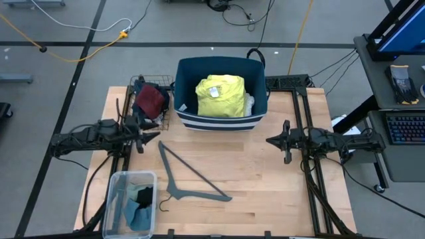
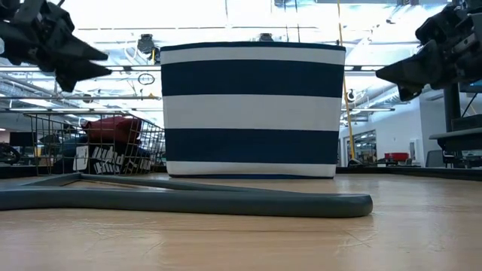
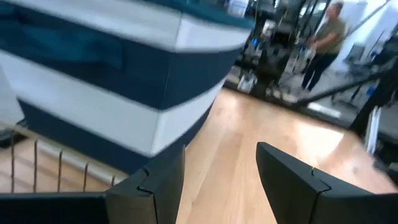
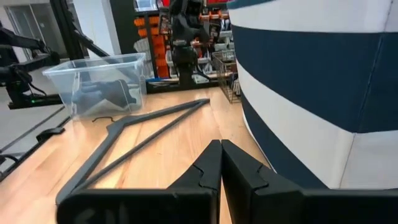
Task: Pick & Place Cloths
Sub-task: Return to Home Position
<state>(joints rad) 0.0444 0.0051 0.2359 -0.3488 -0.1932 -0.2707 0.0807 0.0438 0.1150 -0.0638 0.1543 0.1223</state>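
Our left pincer (image 3: 221, 152) is open and holds nothing, up over the table (image 1: 265, 199) beside the wire basket (image 1: 167, 118). Our right pincer (image 4: 220, 146) is closed tight on nothing, near the other side of the striped blue bin (image 1: 219, 123). We see the yellow T-shirt (image 1: 222, 96) on top in the bin, and the maroon piece (image 1: 150, 99) in the basket. Navy fabric (image 2: 105, 159) there has white letters we cannot read. A thin grey hanger (image 1: 192, 176) lies on the table.

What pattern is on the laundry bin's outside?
The bin has navy-and-white horizontal stripes; the low view shows it best.
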